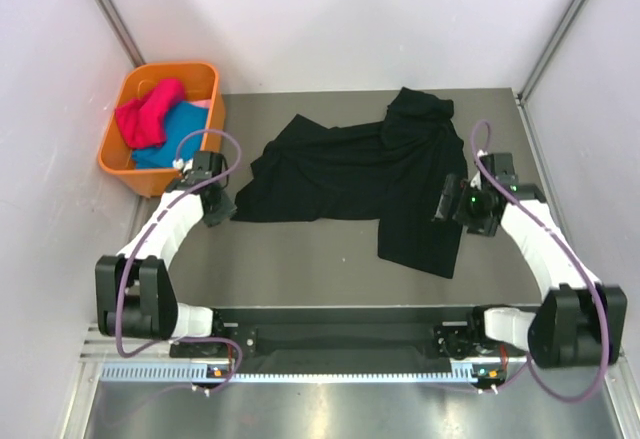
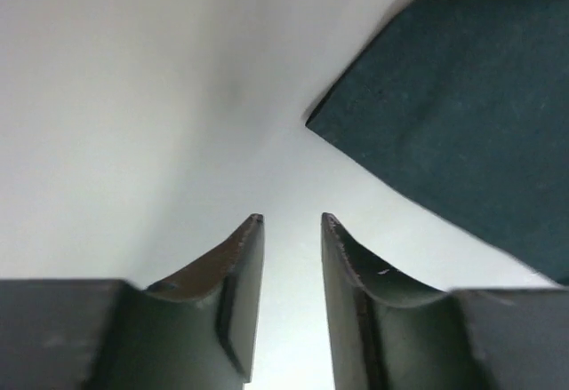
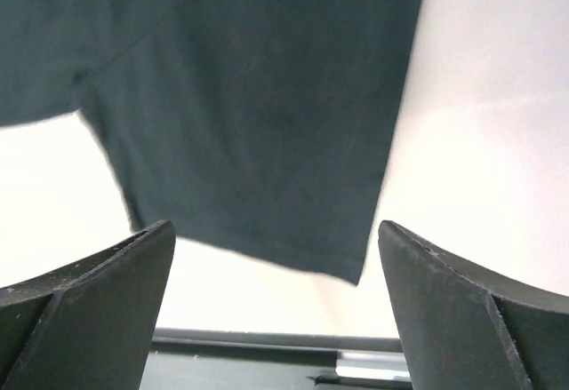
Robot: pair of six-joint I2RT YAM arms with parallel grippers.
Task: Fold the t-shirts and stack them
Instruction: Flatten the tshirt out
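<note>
Bright, even from above, faint shadows; blown to white around the black t-shirt [image 3: 258, 106] in wrist views, slightly soft.

Left fingers [image 2: 240, 301] slightly parted, nothing between, black t-shirt [image 2: 462, 115] corner upper right

Matt black cloth makes up the black shirt [image 1: 370, 174], which we see soft and creased, its weave fine and faintly linty up close. The surface [image 1: 300, 254] is a dull grey-brown, smooth and without shine. The basket [image 1: 207, 77] is smooth orange plastic with a slight gloss, while the pink shirt [image 1: 150, 114] and blue shirt [image 1: 172, 147] are soft matt cloth. We note glossy white plastic shells on the arms [image 1: 172, 221], with matt black joints. The left end effector [image 2: 292, 221] has dark satin plastic fingers [image 2: 236, 270], lightly scuffed. Those of the right end effector [image 3: 276, 226] look grainier. The rail [image 1: 340, 371] is pale metal.
</note>
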